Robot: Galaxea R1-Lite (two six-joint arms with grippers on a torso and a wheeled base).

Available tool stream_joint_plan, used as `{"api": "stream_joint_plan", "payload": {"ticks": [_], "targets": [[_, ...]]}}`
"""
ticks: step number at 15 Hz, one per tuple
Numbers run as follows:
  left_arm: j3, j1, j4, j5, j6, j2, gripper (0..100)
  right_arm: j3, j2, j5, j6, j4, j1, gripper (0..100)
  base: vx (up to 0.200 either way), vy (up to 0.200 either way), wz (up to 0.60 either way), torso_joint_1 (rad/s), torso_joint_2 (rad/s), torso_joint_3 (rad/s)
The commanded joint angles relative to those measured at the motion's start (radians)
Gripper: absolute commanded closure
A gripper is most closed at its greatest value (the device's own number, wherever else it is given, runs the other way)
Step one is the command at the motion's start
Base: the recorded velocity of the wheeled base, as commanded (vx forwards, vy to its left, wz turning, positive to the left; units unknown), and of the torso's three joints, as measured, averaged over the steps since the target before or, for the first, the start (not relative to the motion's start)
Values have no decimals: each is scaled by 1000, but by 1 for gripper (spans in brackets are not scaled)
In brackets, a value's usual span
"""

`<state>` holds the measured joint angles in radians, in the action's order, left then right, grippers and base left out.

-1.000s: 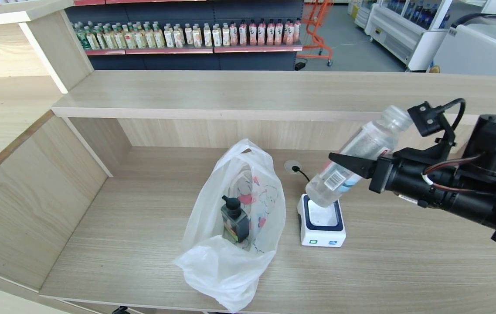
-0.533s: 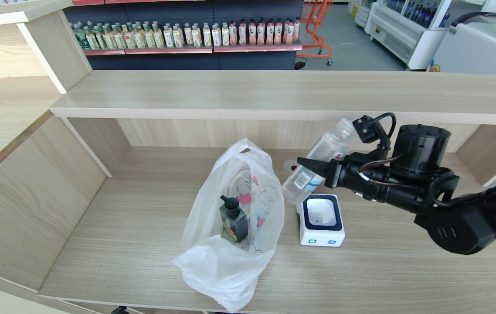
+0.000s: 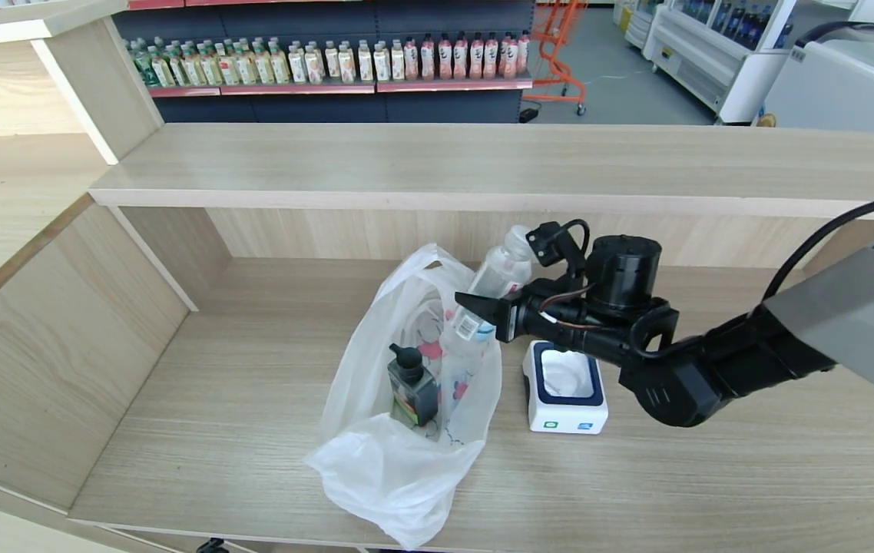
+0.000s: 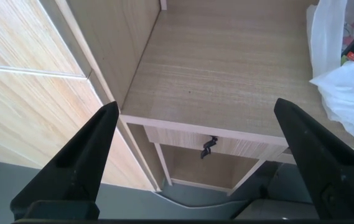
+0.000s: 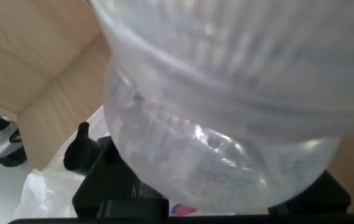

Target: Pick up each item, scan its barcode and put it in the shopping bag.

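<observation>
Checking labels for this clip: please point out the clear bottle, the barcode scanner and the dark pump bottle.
clear bottle (image 3: 500, 273), head view, on its upper body below the cap.
barcode scanner (image 3: 564, 376), head view, on its scan window.
dark pump bottle (image 3: 414, 393), head view, on its body below the pump.

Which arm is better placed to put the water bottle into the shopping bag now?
Right. The right gripper is shut on the bottle, whose base sits at the shopping bag mouth. The left gripper is open and empty, off by the counter near edge, away from the bottle.
</observation>
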<state>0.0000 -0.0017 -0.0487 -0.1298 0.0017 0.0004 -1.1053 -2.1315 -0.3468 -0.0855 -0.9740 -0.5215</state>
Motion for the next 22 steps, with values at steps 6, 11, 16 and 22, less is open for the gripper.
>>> {"api": "stream_joint_plan", "payload": {"ticks": [6, 11, 16, 22], "targets": [[0, 0, 0, -1, 0, 0, 0, -51, -142, -1, 193, -32, -14, 100, 0, 0, 0, 0, 0, 0], [0, 0, 0, -1, 0, 0, 0, -70, -136, -6, 182, -46, -15, 0, 0, 0, 0, 0, 0, 0], [0, 0, 0, -1, 0, 0, 0, 64, 136, -12, -111, 12, 43, 0, 0, 0, 0, 0, 0, 0], [0, 0, 0, -1, 0, 0, 0, 533, 763, -98, -200, 181, 155, 0, 0, 0, 0, 0, 0, 0]]}}
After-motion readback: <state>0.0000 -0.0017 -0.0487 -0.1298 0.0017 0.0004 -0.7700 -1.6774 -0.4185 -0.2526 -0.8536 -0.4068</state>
